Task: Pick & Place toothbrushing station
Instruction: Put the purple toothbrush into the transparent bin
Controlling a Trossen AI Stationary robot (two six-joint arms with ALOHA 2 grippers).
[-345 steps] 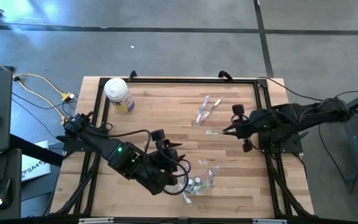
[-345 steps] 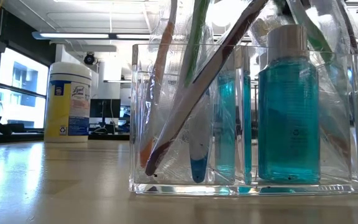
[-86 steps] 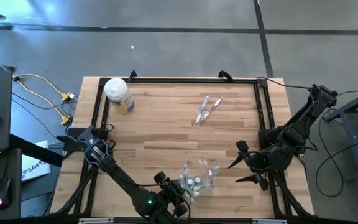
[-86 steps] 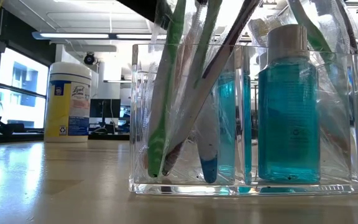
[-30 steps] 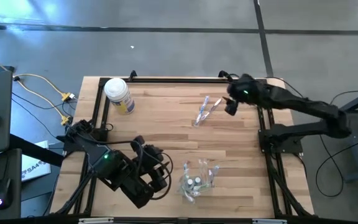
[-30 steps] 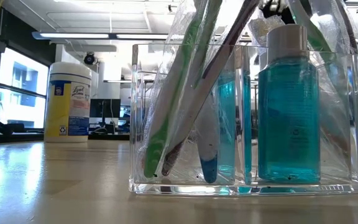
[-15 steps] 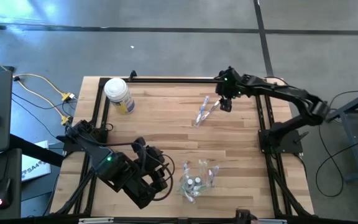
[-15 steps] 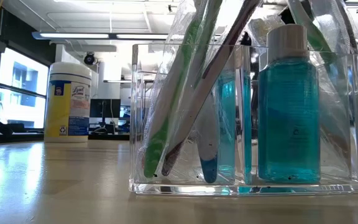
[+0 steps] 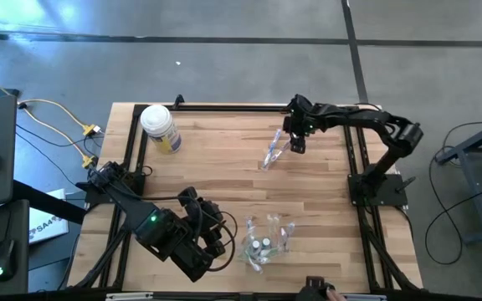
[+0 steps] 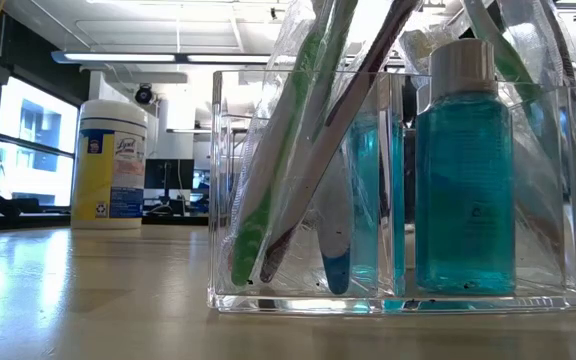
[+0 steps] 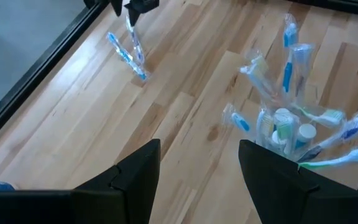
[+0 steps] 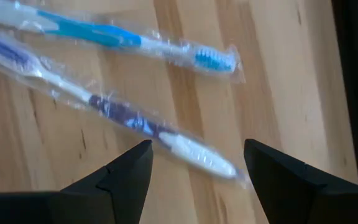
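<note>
The clear holder (image 9: 266,242) stands on its base near the table's front edge, filled with wrapped toothbrushes and blue bottles (image 10: 465,170). Two loose wrapped toothbrushes (image 9: 276,149) lie flat just right of the table's middle, toward the back: a blue one (image 12: 123,40) and a purple-and-white one (image 12: 129,124). My right gripper (image 12: 194,180) hangs open just above them, touching nothing. My left gripper (image 11: 201,180) is open, to the left of the holder (image 11: 288,124), holding nothing.
A white-lidded jar with a yellow label (image 9: 160,127) stands at the far left. A black frame rail (image 9: 249,107) runs along the table's edges. Bare wood lies between the holder and the loose toothbrushes.
My right gripper has come down toward the two loose toothbrushes, shifting a little toward the table's left and tipping to point more steeply down. Its fingers have opened. The toothbrushes and the holder have not moved.
</note>
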